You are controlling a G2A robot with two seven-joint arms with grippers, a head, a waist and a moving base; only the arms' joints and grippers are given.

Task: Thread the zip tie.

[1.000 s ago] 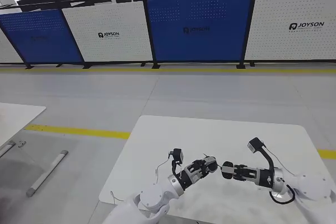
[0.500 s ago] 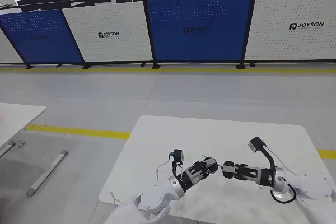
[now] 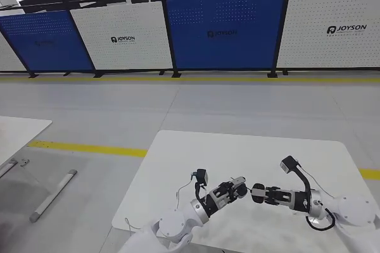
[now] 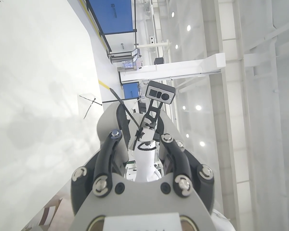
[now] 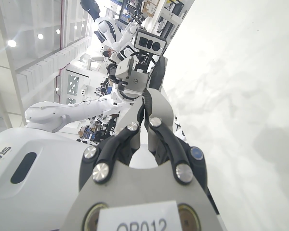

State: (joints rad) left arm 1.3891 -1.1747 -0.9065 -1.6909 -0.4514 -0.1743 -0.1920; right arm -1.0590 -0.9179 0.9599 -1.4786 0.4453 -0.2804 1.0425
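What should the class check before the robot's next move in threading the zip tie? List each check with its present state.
1. Right end effector shut on the zip tie: ok.
2. Left end effector open: ok.
3. The zip tie passing between the left end effector's fingers: ok.
4. The zip tie held above the white table: ok.
5. Its tip lined up with its head: cannot tell.
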